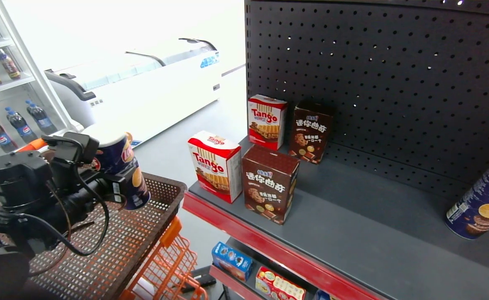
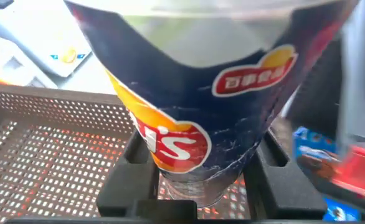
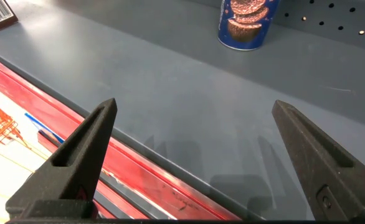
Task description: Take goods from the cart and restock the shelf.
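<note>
My left gripper (image 1: 121,177) is shut on a dark blue chip can (image 1: 121,164), held tilted above the brown mesh cart basket (image 1: 144,233). The left wrist view has the can (image 2: 195,118) clamped between the two black fingers (image 2: 132,180). My right gripper (image 3: 195,155) stands open above the grey shelf board (image 3: 189,106), nothing between its fingers. On the shelf (image 1: 373,233) stand two red-and-white wafer boxes (image 1: 216,166) (image 1: 267,121), two brown cookie boxes (image 1: 270,182) (image 1: 311,131) and another blue chip can (image 1: 484,200) at the right, also seen as a can (image 3: 245,22) beyond the right gripper.
The shelf has a red front edge (image 1: 269,246) and a black pegboard back (image 1: 394,83). An orange cart frame (image 1: 165,266) sits under the basket. A lower shelf holds small boxes (image 1: 231,260). A white chest freezer (image 1: 144,91) and a drinks cooler (image 1: 6,83) stand behind.
</note>
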Tool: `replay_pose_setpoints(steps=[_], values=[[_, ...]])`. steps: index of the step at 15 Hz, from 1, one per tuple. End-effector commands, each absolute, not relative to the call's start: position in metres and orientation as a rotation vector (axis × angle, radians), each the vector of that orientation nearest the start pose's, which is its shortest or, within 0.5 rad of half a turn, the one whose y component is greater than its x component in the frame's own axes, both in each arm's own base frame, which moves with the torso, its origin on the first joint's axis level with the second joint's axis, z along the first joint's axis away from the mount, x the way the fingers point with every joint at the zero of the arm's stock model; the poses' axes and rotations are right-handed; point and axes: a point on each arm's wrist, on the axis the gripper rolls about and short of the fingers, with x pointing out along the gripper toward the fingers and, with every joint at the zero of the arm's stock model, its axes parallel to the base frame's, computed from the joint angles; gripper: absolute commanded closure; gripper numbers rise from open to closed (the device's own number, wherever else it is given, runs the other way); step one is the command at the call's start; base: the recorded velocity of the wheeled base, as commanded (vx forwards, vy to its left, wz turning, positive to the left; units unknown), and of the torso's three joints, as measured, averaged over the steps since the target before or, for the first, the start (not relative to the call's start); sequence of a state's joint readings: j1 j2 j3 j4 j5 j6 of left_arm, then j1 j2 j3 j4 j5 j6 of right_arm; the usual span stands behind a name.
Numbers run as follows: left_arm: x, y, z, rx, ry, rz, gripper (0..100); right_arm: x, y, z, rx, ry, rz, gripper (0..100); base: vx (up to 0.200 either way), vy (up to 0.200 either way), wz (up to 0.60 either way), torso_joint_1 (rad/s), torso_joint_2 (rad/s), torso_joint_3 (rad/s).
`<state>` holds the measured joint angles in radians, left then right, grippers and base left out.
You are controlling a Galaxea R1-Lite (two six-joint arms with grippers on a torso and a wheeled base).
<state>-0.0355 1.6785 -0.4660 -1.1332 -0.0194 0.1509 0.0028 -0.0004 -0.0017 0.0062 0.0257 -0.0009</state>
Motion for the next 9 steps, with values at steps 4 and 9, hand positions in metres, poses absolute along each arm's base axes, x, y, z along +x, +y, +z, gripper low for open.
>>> replay_pose_setpoints(steps=[4,9], values=[[0.186,-0.015,0.199,0.142,-0.086,-0.122,100,-0.023,0.001,0.075,0.0,0.005,0.029,0,0.0,0.0,0.0,0.0,0.0,0.0],[0.156,-0.033,0.2,0.121,-0.032,-0.269,100,-0.023,0.001,0.075,-0.001,0.003,0.029,0,0.0,0.0,0.0,0.0,0.0,0.0]])
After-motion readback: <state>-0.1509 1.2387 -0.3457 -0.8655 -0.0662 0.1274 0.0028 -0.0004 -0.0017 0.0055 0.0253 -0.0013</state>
